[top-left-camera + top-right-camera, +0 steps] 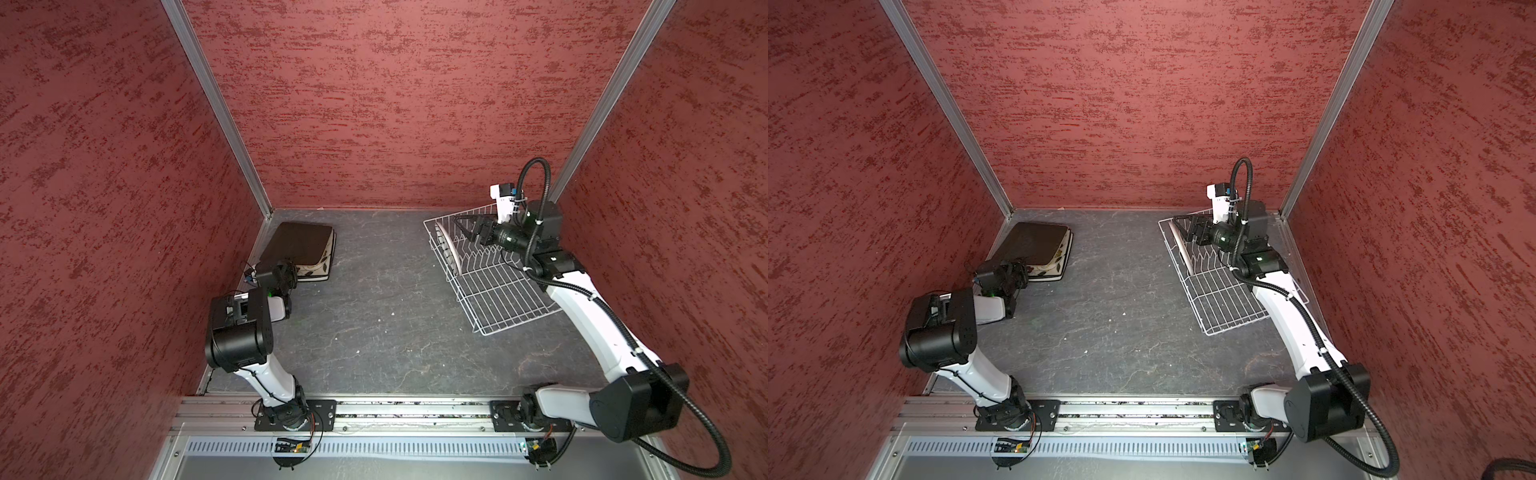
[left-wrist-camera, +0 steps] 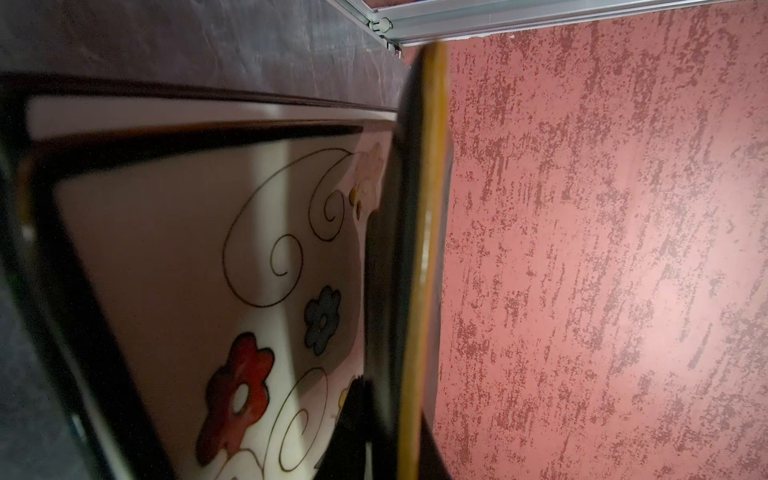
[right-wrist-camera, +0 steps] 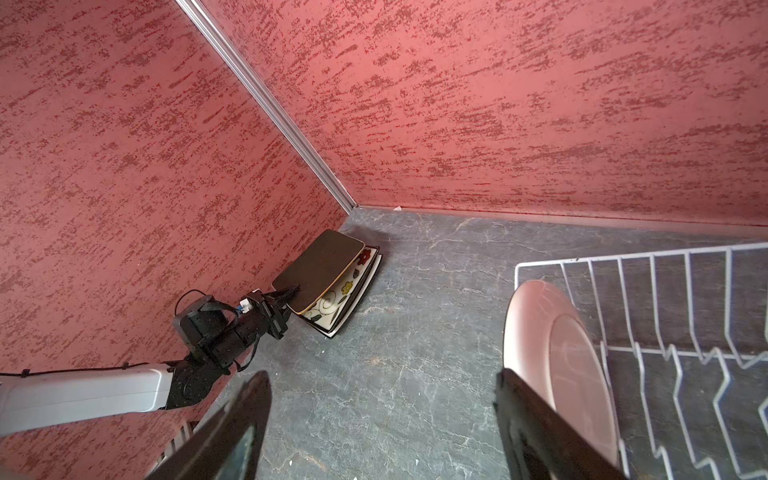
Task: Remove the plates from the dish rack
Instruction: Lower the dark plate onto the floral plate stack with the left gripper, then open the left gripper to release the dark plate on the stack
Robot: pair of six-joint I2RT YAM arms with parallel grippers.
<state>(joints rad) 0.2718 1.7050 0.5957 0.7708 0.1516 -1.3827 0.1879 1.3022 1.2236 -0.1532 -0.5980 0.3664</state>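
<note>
A glossy black square plate (image 1: 299,243) lies tilted on a stack in the back left corner. Under it are a floral cream plate (image 1: 318,270) and cream plates with dark rims. My left gripper (image 1: 286,270) is shut on the black plate's near rim (image 2: 415,249), and the floral plate (image 2: 208,249) shows just below. The white wire dish rack (image 1: 498,299) stands at the back right, with one round white plate (image 1: 451,249) upright at its left side. My right gripper (image 3: 382,399) hangs open there; the round plate (image 3: 552,353) stands lower down, with nothing between the fingers.
Red textured walls close in on three sides, with aluminium posts at the back corners. The stack sits tight against the left wall. The rack's upright prongs (image 3: 665,332) stand well below the right gripper. Dark grey tabletop (image 1: 374,311) spreads between stack and rack.
</note>
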